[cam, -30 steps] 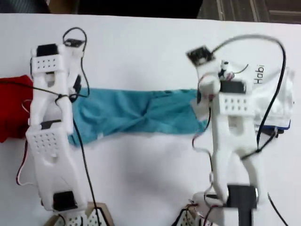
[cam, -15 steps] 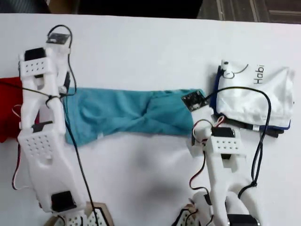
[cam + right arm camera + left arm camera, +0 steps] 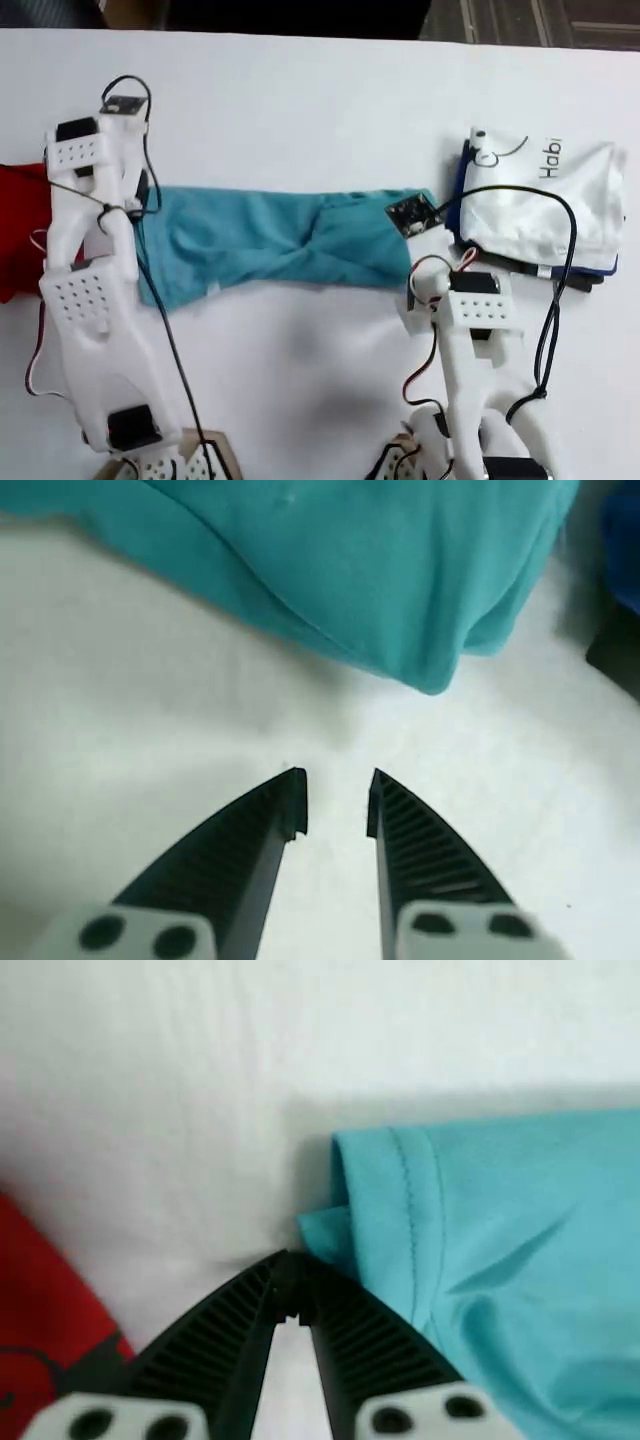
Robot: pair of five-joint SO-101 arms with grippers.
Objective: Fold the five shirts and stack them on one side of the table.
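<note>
The right claw [image 3: 335, 792] has pulled back off the teal shirt [image 3: 290, 245] and hangs narrowly parted over the bench [image 3: 300, 100]. The left claw [image 3: 291, 1295] sits pinched together, empty, at the shirt's other end. With the long strip released, a crosswise fold likely comes next.

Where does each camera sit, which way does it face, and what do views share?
High view: fixed above the table, looking down; left arm and right arm show, teal shirt between.
Left wrist view: on the left arm, looking past its shut left tool at the shirt's hemmed end and a red shirt.
Right wrist view: on the right arm, looking past its open right tool at the shirt's other end.
Shared: the teal shirt.
</note>
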